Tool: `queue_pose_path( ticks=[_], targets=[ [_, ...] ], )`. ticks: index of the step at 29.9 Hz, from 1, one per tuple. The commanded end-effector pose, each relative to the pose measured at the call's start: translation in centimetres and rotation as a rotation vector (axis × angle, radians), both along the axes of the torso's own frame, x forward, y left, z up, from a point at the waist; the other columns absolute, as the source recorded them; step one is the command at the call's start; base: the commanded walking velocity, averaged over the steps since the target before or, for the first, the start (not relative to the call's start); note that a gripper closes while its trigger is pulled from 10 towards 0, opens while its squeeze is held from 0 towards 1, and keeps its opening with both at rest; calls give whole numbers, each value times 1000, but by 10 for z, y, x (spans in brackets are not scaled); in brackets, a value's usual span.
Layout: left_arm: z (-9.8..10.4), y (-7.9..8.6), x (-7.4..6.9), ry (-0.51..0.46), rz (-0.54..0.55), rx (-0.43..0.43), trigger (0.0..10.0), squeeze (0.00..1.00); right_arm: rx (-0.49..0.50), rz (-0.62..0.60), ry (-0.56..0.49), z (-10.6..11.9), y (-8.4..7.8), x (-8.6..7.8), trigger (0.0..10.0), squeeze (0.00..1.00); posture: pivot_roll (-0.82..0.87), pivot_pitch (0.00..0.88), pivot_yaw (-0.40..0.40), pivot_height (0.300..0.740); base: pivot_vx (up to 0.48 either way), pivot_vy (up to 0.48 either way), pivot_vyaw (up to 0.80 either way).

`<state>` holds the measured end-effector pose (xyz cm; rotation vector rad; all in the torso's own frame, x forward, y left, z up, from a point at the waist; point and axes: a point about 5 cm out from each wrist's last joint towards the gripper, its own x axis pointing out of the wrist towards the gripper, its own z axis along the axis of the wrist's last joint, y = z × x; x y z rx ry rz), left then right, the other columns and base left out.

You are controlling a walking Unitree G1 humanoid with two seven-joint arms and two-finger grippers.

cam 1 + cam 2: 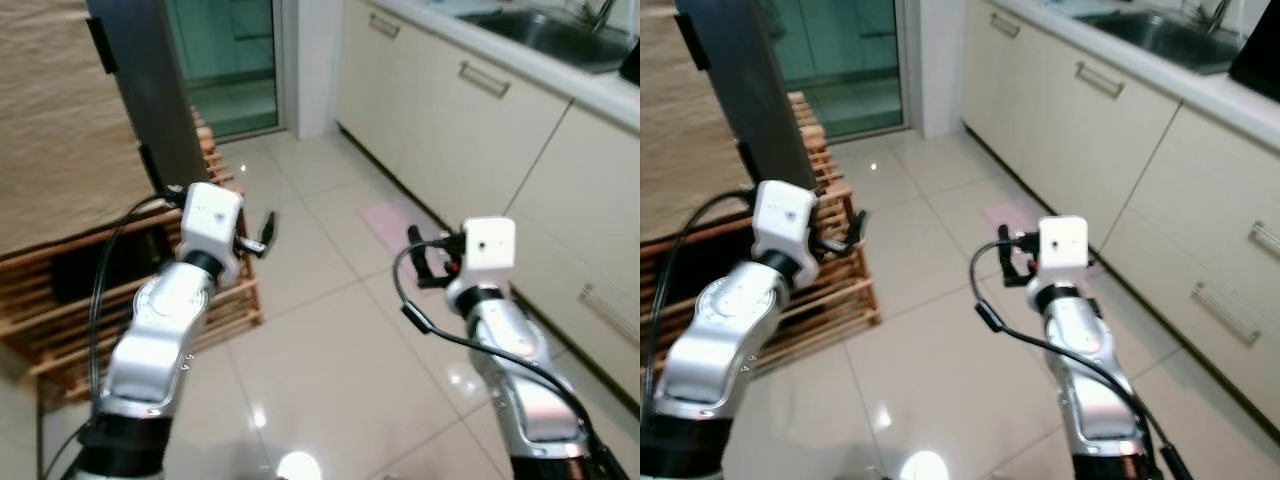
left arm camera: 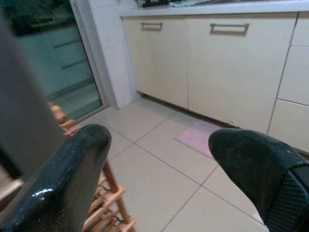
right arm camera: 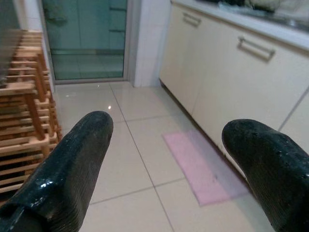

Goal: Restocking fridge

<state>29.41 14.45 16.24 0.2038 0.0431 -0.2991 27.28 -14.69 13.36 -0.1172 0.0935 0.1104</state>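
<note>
The left gripper (image 1: 262, 236) is raised at chest height, its 2 fingers (image 2: 67, 179) spread wide apart with nothing between them and touching nothing. Just beyond and below it stands a wooden rack (image 1: 225, 300) of slatted shelves, beside a dark upright panel (image 1: 150, 90); whether that panel belongs to the fridge cannot be told.

The right gripper (image 1: 1012, 255) is also held up and forward, its 2 fingers (image 3: 72, 159) likewise wide apart and empty. Below and ahead of it a pink mat (image 3: 203, 164) lies on the glossy tiled floor (image 1: 320, 340), close against the base of the cream cabinets (image 1: 480, 130).

The cabinets run along the robot's right, with bar handles (image 1: 484, 78) on their doors and a steel sink (image 1: 545, 35) set in the counter above. Straight ahead, a glass door (image 1: 225, 60) closes off the far end of the floor.
</note>
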Motion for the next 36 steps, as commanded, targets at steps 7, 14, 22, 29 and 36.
queue_pose_path(
  ticks=[7, 14, 22, 29, 36],
  targets=[
    [4, 5, -1, -12, 10, 14, 10000, 0, 26, 26, -31, 4, 11, 2, 10000, 0, 26, 0, -31, 740, 0, 357, 669],
    [5, 6, 0, -21, 18, 13, 10000, 0, 93, 43, -63, 9, 12, 3, 10000, 0, 27, 0, -35, 740, 0, 357, 0],
    [10, 6, 0, -43, 50, -46, 10000, 0, 98, 50, -71, 11, 13, 3, 10000, 0, 26, 0, -33, 740, 0, 268, 0],
    [30, 2, 3, -154, 36, -68, 10000, 0, 49, 79, -95, 14, 13, 4, 10000, 0, 26, 0, -35, 740, 0, 0, 0],
    [41, -3, 6, -187, 14, -73, 10000, 0, 61, 57, -114, 18, 11, 8, 10000, 0, 31, 0, -36, 740, 354, 0, 548]
  ],
)
